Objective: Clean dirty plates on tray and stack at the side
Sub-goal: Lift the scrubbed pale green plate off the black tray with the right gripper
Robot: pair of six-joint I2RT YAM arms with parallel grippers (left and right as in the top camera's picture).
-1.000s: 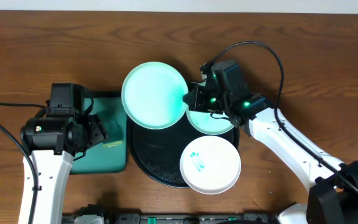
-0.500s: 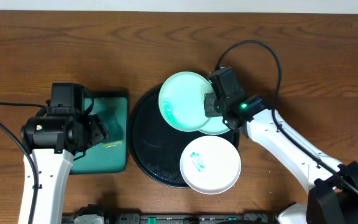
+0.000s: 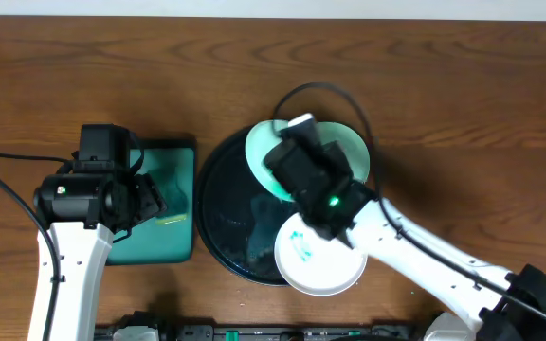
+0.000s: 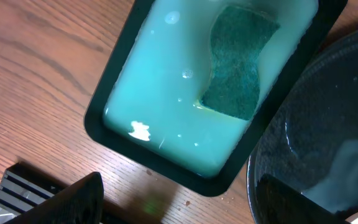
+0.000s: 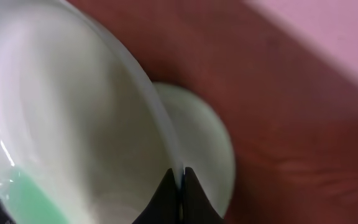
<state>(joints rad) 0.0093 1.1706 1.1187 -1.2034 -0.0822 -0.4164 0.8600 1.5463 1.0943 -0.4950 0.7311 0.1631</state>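
The right pincer (image 5: 180, 186) is shut tight on the thin rim of a small round pale mint-green plate (image 5: 73, 118). One dark fingertip sits on each side of the edge. This held plate is tipped up, and some teal-green wet stuff sits low inside it. Seen from above, the held plate (image 3: 260, 150) is over the far side of the big round black tray (image 3: 224, 223), and the right arm hides most of it.

A second small mint-green plate (image 3: 356, 153) lies just beside it, at the far right edge of the black tray. I cannot tell if the two plates touch. A small round white plate (image 3: 330, 265) rests on the near right part of the black tray and sticks out over its rim. It has a teal smear (image 3: 299, 242) on it.

Just left of the black tray sits a teal-green tray shaped like a box, with a dark rim (image 4: 160, 158). It holds pale teal water and a dark green sponge (image 4: 238, 62) at one end. The left pincer (image 4: 179, 183) hangs above this tray with its fingers spread wide and nothing in them. Everything stands on a brown wooden table (image 3: 64, 76).
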